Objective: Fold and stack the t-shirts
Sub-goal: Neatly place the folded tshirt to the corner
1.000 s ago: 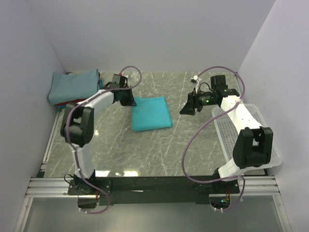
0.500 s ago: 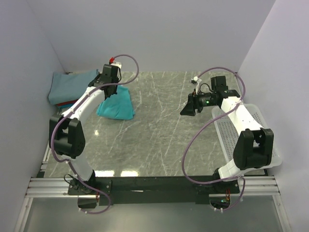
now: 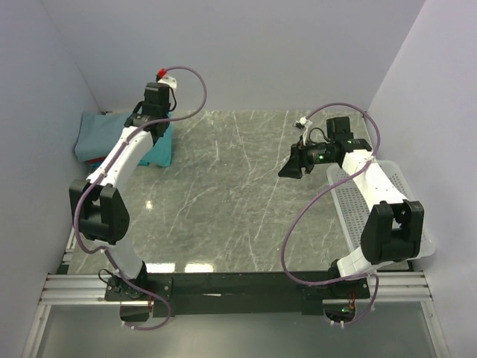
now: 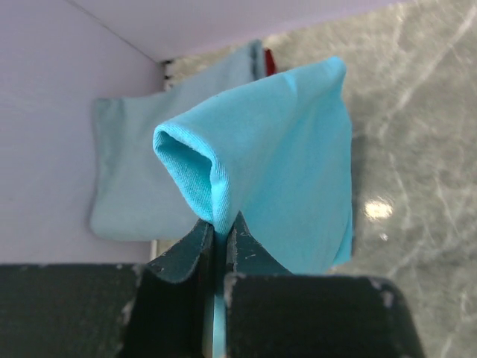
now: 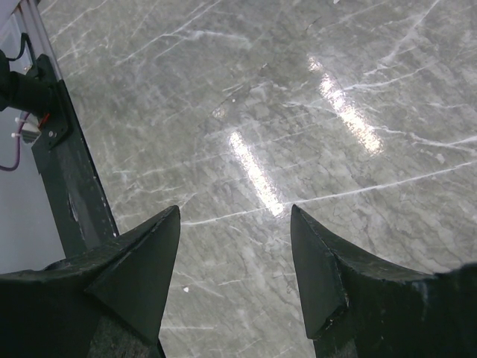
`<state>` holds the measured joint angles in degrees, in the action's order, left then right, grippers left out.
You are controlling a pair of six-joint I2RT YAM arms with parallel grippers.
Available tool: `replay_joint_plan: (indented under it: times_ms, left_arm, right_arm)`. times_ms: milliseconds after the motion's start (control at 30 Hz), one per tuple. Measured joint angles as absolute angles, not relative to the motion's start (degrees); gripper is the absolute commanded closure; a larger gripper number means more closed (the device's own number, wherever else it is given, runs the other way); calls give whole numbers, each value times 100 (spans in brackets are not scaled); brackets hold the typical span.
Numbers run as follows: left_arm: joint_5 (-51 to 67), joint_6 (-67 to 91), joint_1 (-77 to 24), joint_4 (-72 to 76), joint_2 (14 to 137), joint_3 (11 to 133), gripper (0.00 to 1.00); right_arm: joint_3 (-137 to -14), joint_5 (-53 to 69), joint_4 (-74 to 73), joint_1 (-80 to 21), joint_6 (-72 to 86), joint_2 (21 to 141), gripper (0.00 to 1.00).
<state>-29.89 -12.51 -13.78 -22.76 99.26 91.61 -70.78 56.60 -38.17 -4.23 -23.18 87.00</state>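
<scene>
The grey marble-patterned desk [image 3: 238, 201] carries a dusty grey-blue folded cotton t-shirt [image 3: 100, 134] on top of a pile at its far left corner. Just beside it hangs the bright turquoise cotton t-shirt [image 4: 291, 156], its doubled edge clenched in the left jaws. The right jaws hover released above the desk's right side.

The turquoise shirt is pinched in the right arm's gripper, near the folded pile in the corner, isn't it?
No: the left gripper pinches the turquoise shirt, as the left wrist view shows. It is indeed near the folded pile in the corner.
</scene>
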Motion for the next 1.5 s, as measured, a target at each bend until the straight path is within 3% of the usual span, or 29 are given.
replay_joint_plan:
  times_ms: [600,1067,1500]
  left_arm:
    - [-2989,-1645,-1011,-1990,9695,10134,100]
    - [-2689,-1833,-550,-1944,9717,10160,100]
    - [-2224,-1693,-12,-1957,10779,10903,100]
  right_arm:
    - [-7078,5651,-3819,-423,-2344,8667,33]
    - [-7078,5618,-3839,-423,-2405,8667,33]
    - [-7078,5551,-3863,-423,-2499,8667,33]
